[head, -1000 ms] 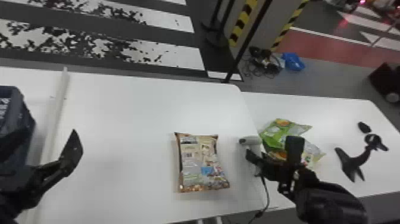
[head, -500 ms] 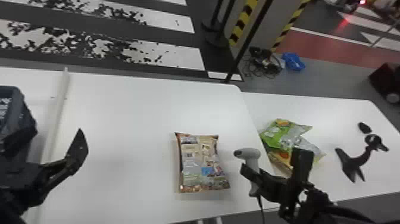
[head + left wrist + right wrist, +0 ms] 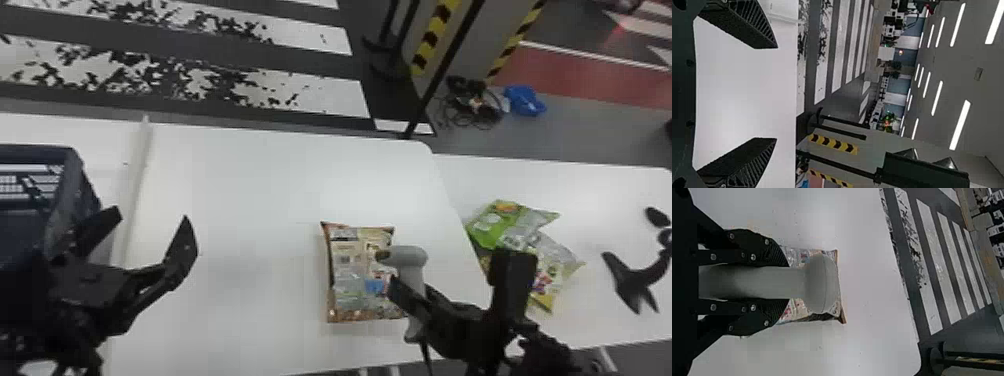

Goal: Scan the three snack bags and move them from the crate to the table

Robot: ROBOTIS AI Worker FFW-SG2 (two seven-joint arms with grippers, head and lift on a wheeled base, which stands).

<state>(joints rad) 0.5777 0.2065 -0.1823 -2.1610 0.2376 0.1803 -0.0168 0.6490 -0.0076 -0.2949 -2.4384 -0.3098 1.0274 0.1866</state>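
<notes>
Just beyond scanner (image 3: 410, 256) in right gripper (image 3: 411, 296): snack bag (image 3: 348, 280), flat on table (image 3: 250, 200).

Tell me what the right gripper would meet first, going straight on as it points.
Led by the light grey, round-headed scanner it holds, the right gripper would probably meet the brown-and-beige snack bag on the white table first, or the table just beyond; depth is unclear.

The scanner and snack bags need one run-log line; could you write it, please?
right gripper: holds scanner above brown bag | left gripper: open, empty | green bag, yellow bag: farther right
</notes>
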